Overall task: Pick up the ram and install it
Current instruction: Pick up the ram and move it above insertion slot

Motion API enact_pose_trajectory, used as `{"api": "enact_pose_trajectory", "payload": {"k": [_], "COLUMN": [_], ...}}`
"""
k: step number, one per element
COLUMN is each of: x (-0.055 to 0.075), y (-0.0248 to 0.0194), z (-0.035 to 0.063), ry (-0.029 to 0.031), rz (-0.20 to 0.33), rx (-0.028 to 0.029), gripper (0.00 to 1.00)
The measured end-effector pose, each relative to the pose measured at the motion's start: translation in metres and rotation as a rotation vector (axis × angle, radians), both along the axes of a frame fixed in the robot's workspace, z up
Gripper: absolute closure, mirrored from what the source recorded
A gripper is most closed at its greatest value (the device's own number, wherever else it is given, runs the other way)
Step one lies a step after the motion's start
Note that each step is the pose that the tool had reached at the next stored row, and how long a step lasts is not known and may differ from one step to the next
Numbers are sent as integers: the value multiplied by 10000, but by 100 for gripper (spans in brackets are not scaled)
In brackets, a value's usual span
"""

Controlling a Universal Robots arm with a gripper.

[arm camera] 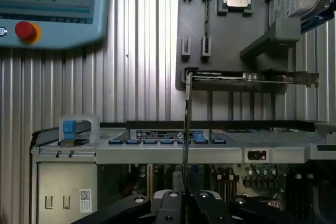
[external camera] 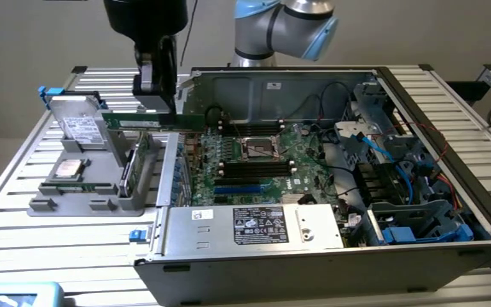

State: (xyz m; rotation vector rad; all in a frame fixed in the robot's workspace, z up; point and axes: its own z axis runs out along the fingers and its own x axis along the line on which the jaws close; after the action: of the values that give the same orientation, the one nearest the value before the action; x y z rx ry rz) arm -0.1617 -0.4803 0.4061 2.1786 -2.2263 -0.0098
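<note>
Green ram (external camera: 139, 119), pinched in the gripper (external camera: 156, 105), hangs level, long axis across the exterior view, above the grey fixture (external camera: 66, 204) beside the computer case (external camera: 314, 268).

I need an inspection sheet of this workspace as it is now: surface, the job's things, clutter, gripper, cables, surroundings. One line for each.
Surface: slatted metal table, carrying an open computer case and a gray fixture.
Job's things: the ram is held in the air over the fixture's side nearest the case, not yet in a slot; the motherboard is exposed, and its black slots look unfilled.
Clutter: hard drive, processor and a card with metal bracket sit in the fixture.
Gripper: gripper shut on the ram.
Cables: blue, red and black wires inside the case, at the exterior view's right.
Surroundings: teach pendant with a red button; plain wall behind.
</note>
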Motion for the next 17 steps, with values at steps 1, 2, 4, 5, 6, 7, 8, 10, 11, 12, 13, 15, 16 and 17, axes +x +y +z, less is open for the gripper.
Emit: {"api": "enact_pose_trajectory", "payload": {"k": [1,2,4,5,6,7,8,10,11,12,13,15,16,17], "x": [45,90,183,228,272,317,365,455,500,545,590,684,726,771], "y": [0,0,0,0,0,0,0,0,0,0,0,0,0,0], "z": [0,0,0,0,1,0,0,0,0,0,0,-1,-1,-2], "ry": [0,0,0,0,1,0,0,0,0,0,1,0,0,0], "rz": [0,-1,0,0,-2,0,0,-1,0,0,0,0,1,-1], "rx": [2,6,16,22,27,33,39,47,52,55,58,63,64,64], "gripper": [86,86,86,86,86,86,86,86,86,86,86,86,86,86]}}
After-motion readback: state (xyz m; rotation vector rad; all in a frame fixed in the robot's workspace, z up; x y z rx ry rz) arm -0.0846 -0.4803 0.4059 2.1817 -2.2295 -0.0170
